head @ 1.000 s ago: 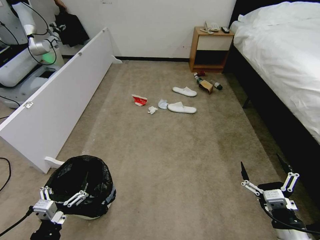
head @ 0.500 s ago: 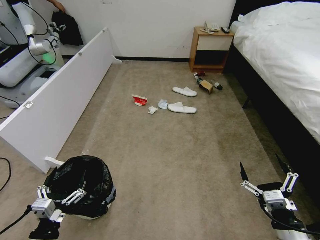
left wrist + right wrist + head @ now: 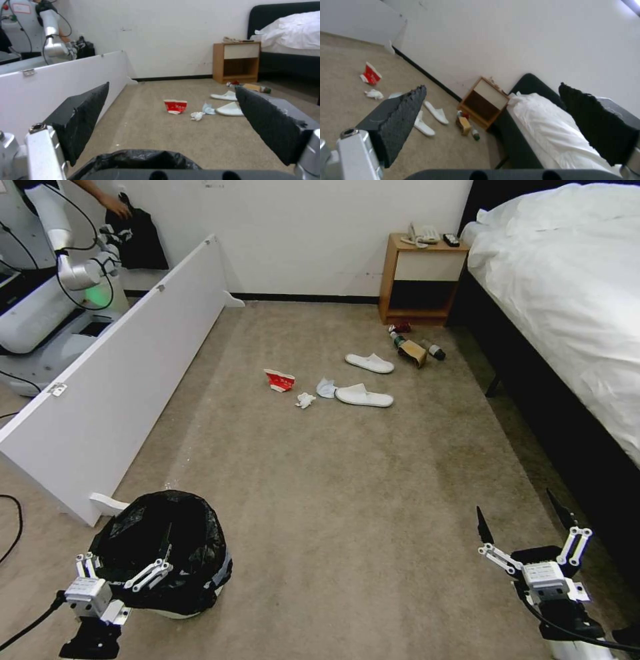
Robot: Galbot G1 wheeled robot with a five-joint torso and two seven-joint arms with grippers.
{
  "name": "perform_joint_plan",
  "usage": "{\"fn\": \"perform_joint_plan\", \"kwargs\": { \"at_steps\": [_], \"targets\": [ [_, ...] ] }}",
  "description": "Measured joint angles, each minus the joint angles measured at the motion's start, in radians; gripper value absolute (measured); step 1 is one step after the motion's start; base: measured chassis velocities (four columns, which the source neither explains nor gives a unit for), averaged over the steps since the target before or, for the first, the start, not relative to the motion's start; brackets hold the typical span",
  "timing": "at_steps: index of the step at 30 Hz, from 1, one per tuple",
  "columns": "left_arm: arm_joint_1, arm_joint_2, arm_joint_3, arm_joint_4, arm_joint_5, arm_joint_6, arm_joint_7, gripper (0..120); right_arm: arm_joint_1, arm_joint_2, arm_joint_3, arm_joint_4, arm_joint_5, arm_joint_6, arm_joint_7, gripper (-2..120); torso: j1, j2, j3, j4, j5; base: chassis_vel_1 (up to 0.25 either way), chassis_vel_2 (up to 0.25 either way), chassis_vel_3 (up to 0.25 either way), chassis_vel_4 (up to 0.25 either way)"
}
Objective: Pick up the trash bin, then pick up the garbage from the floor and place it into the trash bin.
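Left claw [image 3: 123, 563] hangs wide over the black-lined trash bin's [image 3: 200, 587] near rim; right claw [image 3: 527, 530] waits wide above the carpet [image 3: 347, 500].

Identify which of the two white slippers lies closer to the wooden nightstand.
The slipper farther from the robot, lying nearer the nightstand. The other slipper lies closer to the robot, beside the tissue wads.
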Motion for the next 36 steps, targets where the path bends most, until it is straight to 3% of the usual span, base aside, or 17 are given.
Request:
{"fn": "perform_joint_plan", "kwargs": {
  "at_steps": [12,20,36],
  "targets": [
    [-0.012,0.000,0.006,0.005,0.008,0.000,0.001,100,0.012,0.000,0.003,-0.013,0.009,0.002,-0.002,100,0.000,0.000,0.000,0.0006,0.0000,0.065,0.066,0.062,0.052],
    [-0.018,0.004,0.007,0.010,0.008,-0.004,0.001,100,0.016,0.000,0.003,-0.018,0.012,0.002,-0.003,100,0.000,0.000,0.000,-0.0003,0.0000,0.027,0.025,0.024,0.024],
    [-0.086,0.049,0.009,-0.004,0.003,0.085,-0.041,100,0.032,0.000,0.015,-0.023,0.030,-0.006,-0.001,100,0.000,0.000,0.000,0.0000,0.0000,0.000,0.000,0.000,0.000]
  ]
}}
